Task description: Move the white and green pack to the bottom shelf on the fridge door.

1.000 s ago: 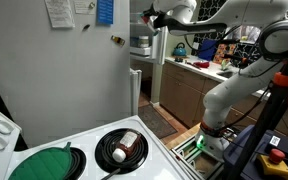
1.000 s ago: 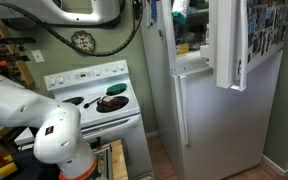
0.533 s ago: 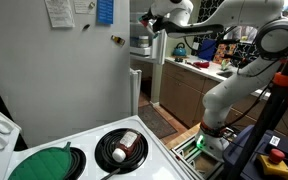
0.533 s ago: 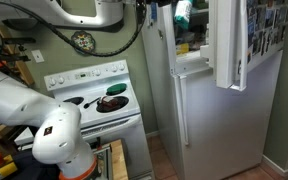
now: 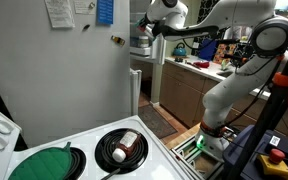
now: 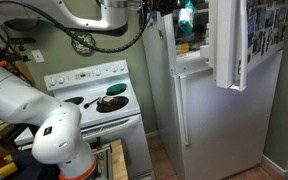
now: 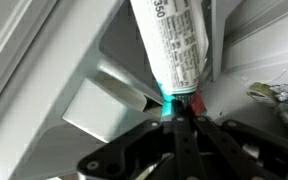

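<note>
The white and green pack [image 7: 174,50] is a white tube-like pack with printed text and a green end. In the wrist view my gripper [image 7: 177,108] is shut on its green end, and the pack points away toward the freezer interior. In an exterior view the pack [image 6: 185,14] shows as a green-white shape high in the open freezer compartment, with my gripper [image 6: 167,6] just beside it. In an exterior view the wrist [image 5: 156,22] reaches past the fridge's edge, and the pack is mostly hidden there.
The freezer door [image 6: 232,45] hangs open with shelves on its inner side. The fridge's side wall [image 5: 74,70] carries papers and magnets. A white stove [image 6: 94,105] with a bottle on it stands beside the fridge. A kitchen counter [image 5: 204,68] lies behind the arm.
The arm has moved further toward the freezer opening, carrying the pack in with it. The gripper stays shut on the pack.
</note>
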Robot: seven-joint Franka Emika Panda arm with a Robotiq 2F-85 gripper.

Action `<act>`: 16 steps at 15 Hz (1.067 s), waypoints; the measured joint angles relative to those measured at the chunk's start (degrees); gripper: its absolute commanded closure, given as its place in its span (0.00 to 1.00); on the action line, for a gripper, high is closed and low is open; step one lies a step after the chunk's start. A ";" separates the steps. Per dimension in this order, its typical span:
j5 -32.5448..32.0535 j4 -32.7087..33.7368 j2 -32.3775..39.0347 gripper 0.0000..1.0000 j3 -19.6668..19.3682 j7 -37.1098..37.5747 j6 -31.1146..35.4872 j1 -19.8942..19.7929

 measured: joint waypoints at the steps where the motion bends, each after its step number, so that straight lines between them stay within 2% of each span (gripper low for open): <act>1: -0.10 0.04 0.13 1.00 0.29 -0.93 0.00 -0.25; 6: -3.25 0.57 0.79 1.00 1.83 -2.28 0.94 -2.13; 16: -17.42 1.07 3.78 1.00 2.37 -0.37 7.51 -5.97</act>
